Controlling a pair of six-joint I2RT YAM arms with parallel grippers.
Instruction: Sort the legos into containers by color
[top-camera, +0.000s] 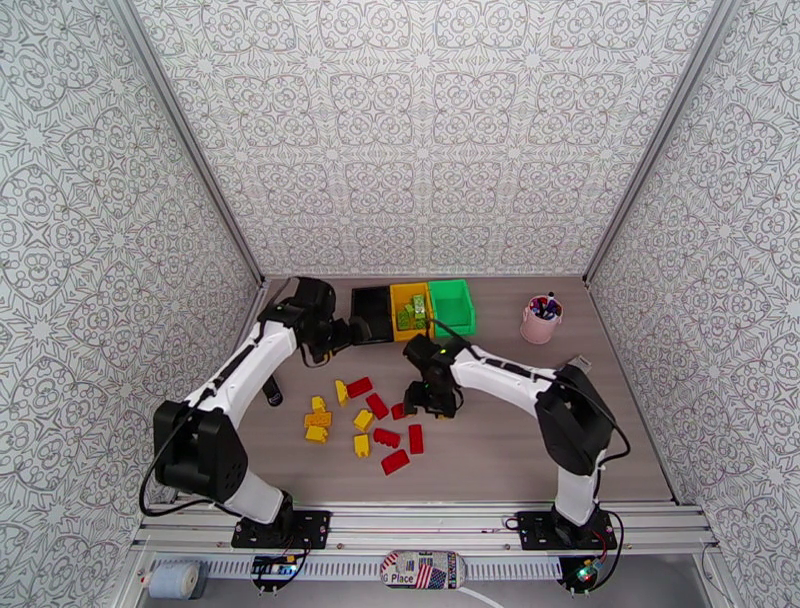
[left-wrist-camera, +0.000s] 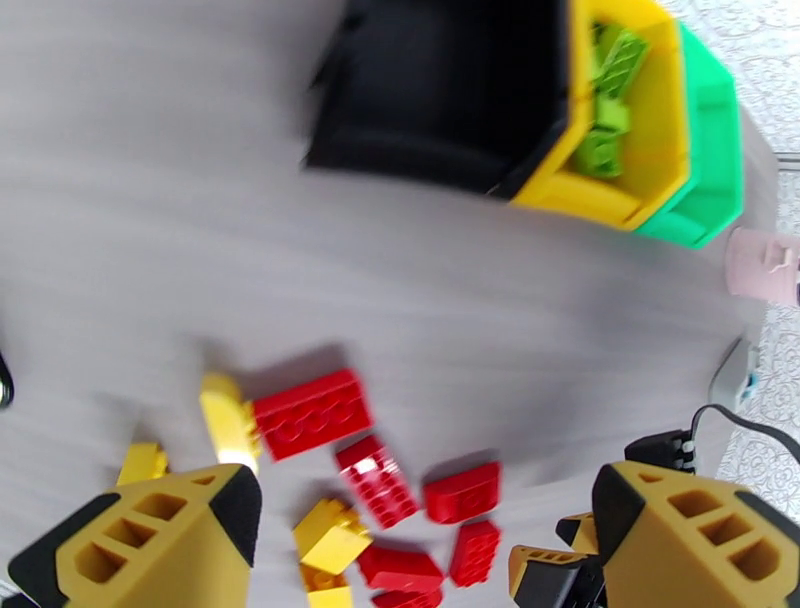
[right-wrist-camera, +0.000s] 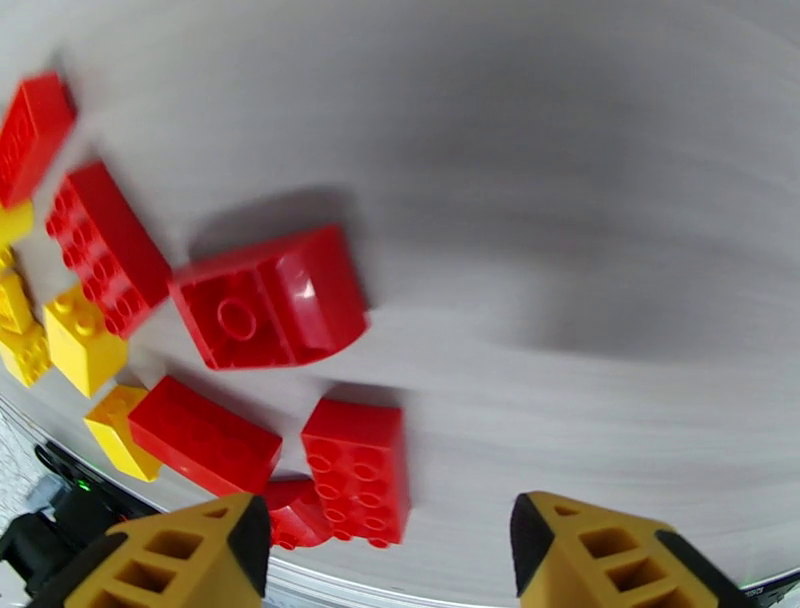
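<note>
Red and yellow legos lie scattered in the middle of the table, among them a red brick (top-camera: 358, 387) and a yellow brick (top-camera: 318, 420). At the back stand the containers in a row: black bin (top-camera: 372, 313), yellow bin (top-camera: 410, 297) holding light green bricks (left-wrist-camera: 605, 110), and green bin (top-camera: 452, 305). My left gripper (top-camera: 340, 335) hovers open just left of the black bin (left-wrist-camera: 440, 90), nothing between its fingers (left-wrist-camera: 160, 540). My right gripper (top-camera: 432, 395) stands open over the pile's right edge, close to a curved red brick (right-wrist-camera: 270, 300) and a flat red brick (right-wrist-camera: 355, 470).
A pink cup (top-camera: 541, 320) of pens stands at the back right. A small black object (top-camera: 272, 392) lies left of the pile. Patterned walls close in the table on the left, back and right.
</note>
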